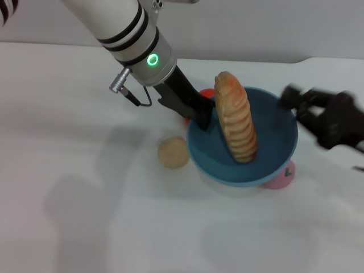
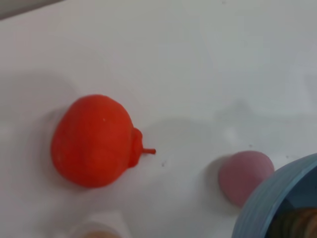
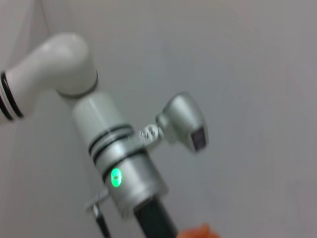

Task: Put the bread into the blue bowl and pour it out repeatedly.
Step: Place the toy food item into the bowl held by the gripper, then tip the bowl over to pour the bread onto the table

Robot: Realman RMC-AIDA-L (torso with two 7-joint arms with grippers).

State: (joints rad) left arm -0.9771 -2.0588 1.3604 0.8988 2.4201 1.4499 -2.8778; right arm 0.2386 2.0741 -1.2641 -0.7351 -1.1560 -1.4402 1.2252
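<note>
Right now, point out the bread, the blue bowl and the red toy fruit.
bread (image 1: 236,116), head view, middle of the ridged loaf.
blue bowl (image 1: 284,133), head view, bare inner wall.
red toy fruit (image 2: 91,140), left wrist view, centre of its body.

You are looking at almost nothing readable here. In the head view, a single green mark shaped like a capital "L" is showing on the pink ball (image 1: 281,177), which is peeking out from under the rim of the blue bowl (image 1: 244,175) at about 5 o'clock of the bowl; whether it is a whole letter or part of a longer sign, you cannot tell. On the left arm's wrist a green ring light (image 1: 152,60) is glowing, a plain circle with no characters; the right wrist view is showing that same light (image 3: 116,177). No brand, number or label is showing anywhere else.
</note>
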